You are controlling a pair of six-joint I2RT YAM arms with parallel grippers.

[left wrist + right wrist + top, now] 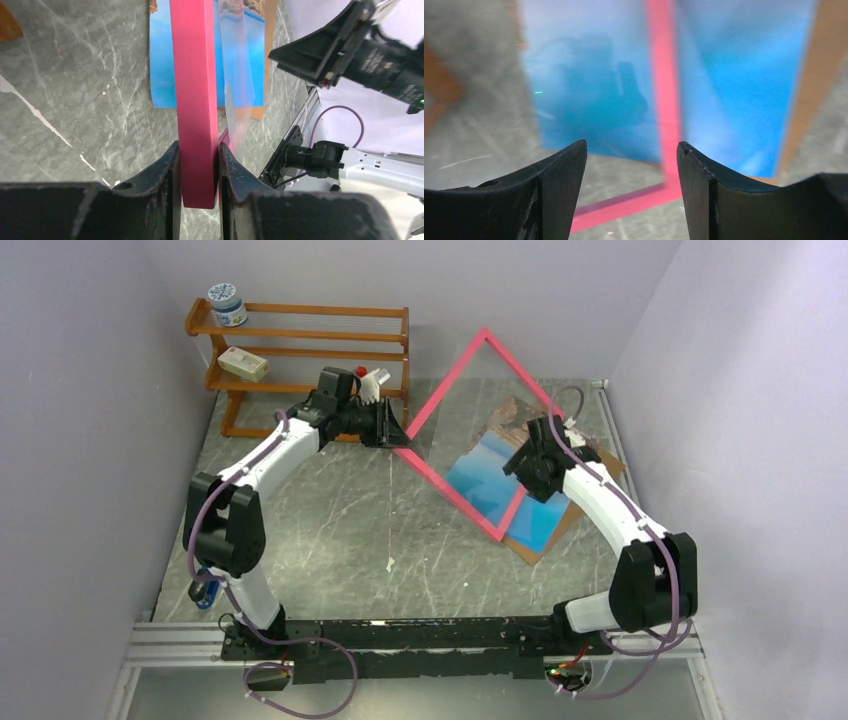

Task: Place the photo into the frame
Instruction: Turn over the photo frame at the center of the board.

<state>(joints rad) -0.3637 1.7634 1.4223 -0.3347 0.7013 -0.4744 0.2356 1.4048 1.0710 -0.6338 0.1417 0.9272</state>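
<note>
The pink frame (448, 494) stands tilted up on the table, one corner raised high near the back wall. My left gripper (392, 427) is shut on the frame's left corner; in the left wrist view the pink bar (195, 90) fills the gap between the fingers of the gripper (196, 155). The photo (535, 525), blue side up, lies flat behind and under the frame, partly seen through the pane. My right gripper (527, 452) hovers over the photo by the frame's right edge. In its own view it (631, 150) stands open and empty above the photo (744, 75) and the frame (664, 85).
A brown backing sheet (532, 552) lies under the photo. A wooden slatted rack (320, 340) stands at the back left, with a jar (227, 303) on top and a small beige box (243, 363) on a shelf. Walls close in on both sides.
</note>
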